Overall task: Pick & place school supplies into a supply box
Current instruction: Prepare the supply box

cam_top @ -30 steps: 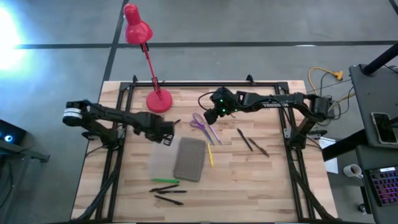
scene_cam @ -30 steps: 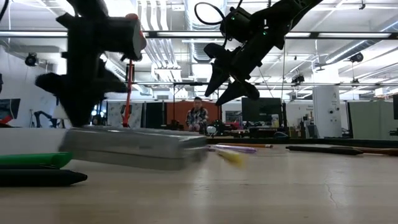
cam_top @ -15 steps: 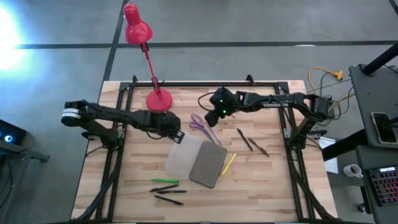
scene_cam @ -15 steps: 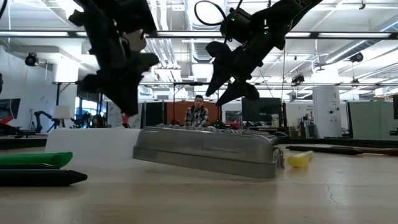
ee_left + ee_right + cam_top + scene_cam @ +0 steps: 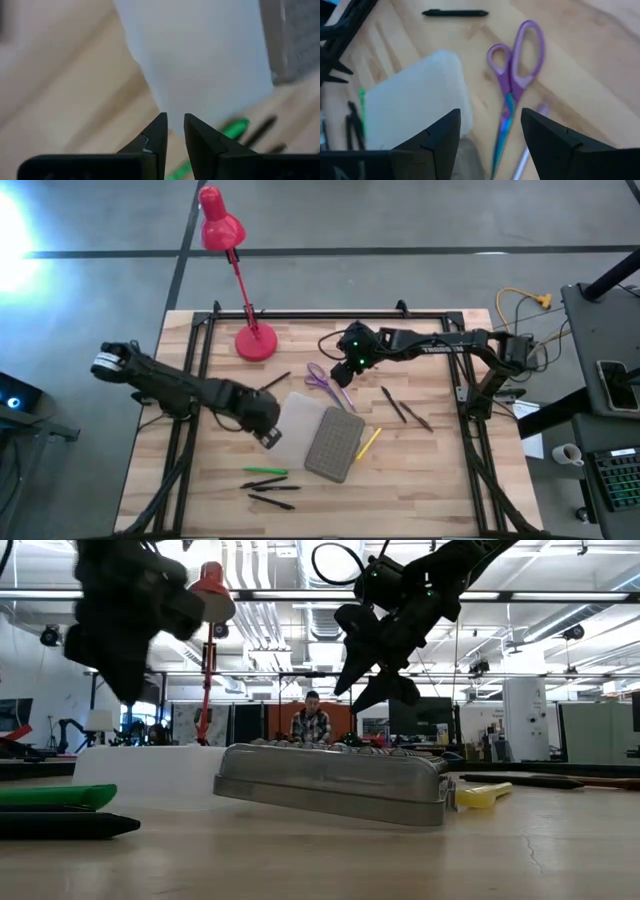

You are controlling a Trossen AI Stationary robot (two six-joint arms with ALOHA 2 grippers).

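The box lies open in the middle of the table, its clear tray on the left side and the grey gridded lid on the right. The low view shows that lid lying flat on the wood. The left gripper hangs right at the tray's left edge, its fingers nearly together with just a thin slit between them and nothing in it. In its wrist view the pale tray fills the scene and a green marker lies beyond.

The right gripper hovers above the purple scissors, fingers about half open and empty. Beside the scissors lies a purple pencil; a black pen lies farther off. A yellow pencil lies just by the lid's right edge. Two dark pens lie to the right, and the marker plus more dark pens lie near the front edge. The red lamp stands at the back. The lettering "TROSSEN" can be read on the right arm. A person sits far off in the room.
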